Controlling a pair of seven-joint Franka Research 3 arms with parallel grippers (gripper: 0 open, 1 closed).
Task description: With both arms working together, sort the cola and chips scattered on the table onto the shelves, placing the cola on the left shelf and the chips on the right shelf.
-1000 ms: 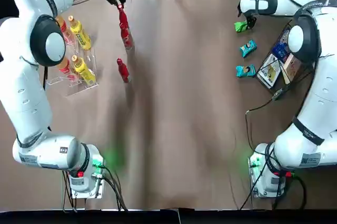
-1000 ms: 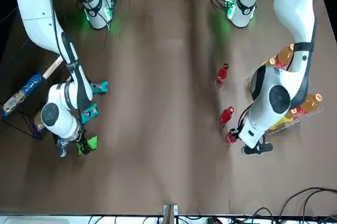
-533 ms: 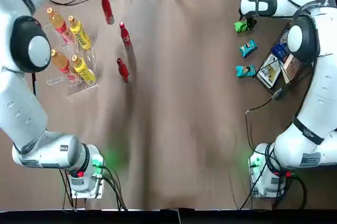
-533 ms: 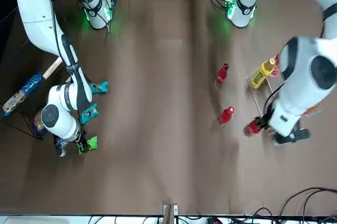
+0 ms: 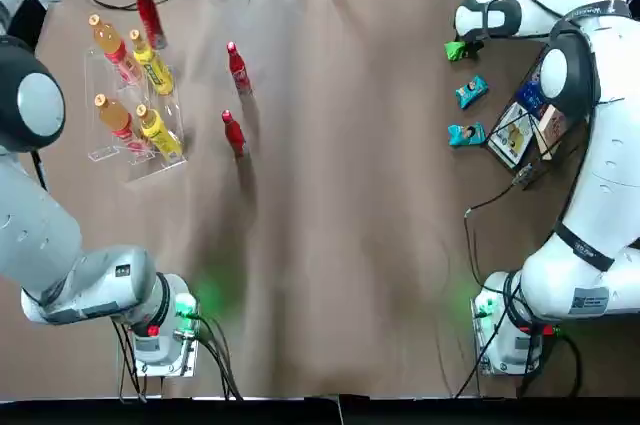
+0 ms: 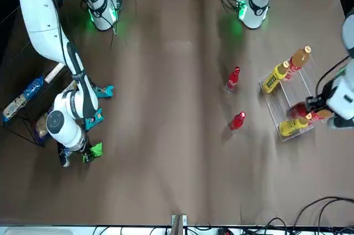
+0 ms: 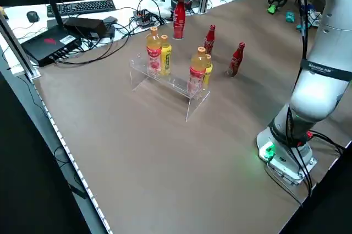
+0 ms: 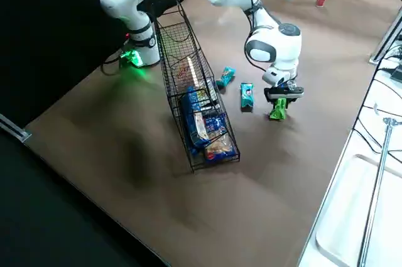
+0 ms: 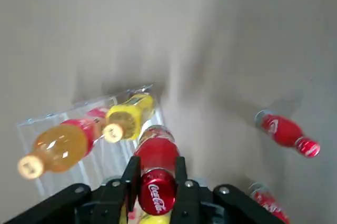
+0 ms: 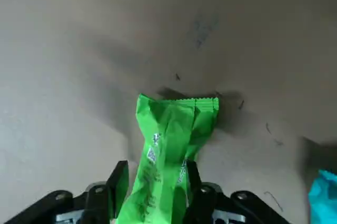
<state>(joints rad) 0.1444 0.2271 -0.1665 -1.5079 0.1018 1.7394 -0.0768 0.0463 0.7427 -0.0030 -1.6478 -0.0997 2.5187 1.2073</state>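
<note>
Left jaws: the left gripper is closed on a red cola, pinching it near its cap
Held cola: roughly upright, cap up, by the far end of the left shelf
Right jaws: the right gripper has its jaws spread, one on each side of the green chips bag; whether they touch it, I cannot tell
Green chips: low at the tabletop, beyond the two teal bags
Teal chips: one bag between the green bag and the other; the other nearest the robot, just beside the right shelf
Right shelf: black wire mesh, with blue-and-white packets inside
Free colas: one bottle farther from the robot, one nearer, both upright on the tabletop, right of the left shelf
Left shelf: clear acrylic, bearing two orange bottles and two yellow bottles
</note>
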